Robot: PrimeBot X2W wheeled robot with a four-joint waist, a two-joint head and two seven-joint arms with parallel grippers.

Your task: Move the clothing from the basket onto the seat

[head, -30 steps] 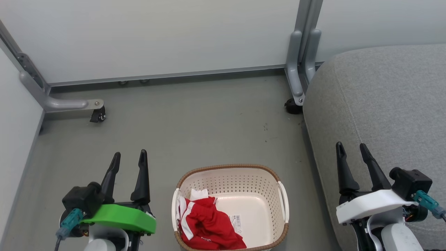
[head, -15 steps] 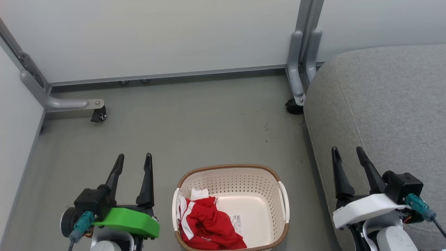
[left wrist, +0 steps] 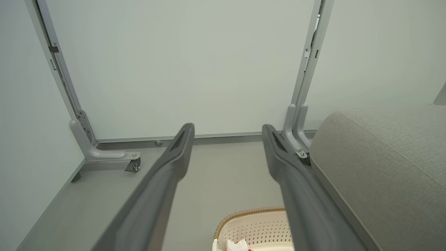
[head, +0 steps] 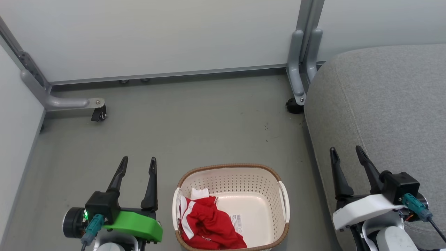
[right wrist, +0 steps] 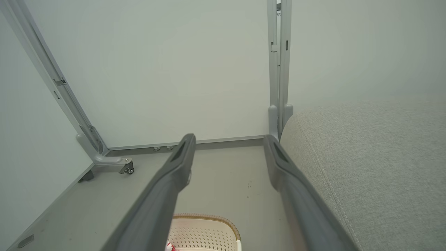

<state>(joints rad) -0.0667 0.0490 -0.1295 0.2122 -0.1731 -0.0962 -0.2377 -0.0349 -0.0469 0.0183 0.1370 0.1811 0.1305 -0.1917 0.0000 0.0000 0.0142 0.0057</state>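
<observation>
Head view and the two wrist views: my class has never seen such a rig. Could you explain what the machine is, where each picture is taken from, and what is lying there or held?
This is a wheeled robot with two arms, each ending in a gripper with two long dark fingers. The head view looks down from a camera on its head: the left gripper, with a green cover, is at lower left, and the right gripper, with a white cover, is at lower right. Each wrist view looks along one gripper's own fingers. On the grey floor stands a cream basket with red clothing inside. A large grey seat is on the right. Both grippers are open and hold nothing.
</observation>
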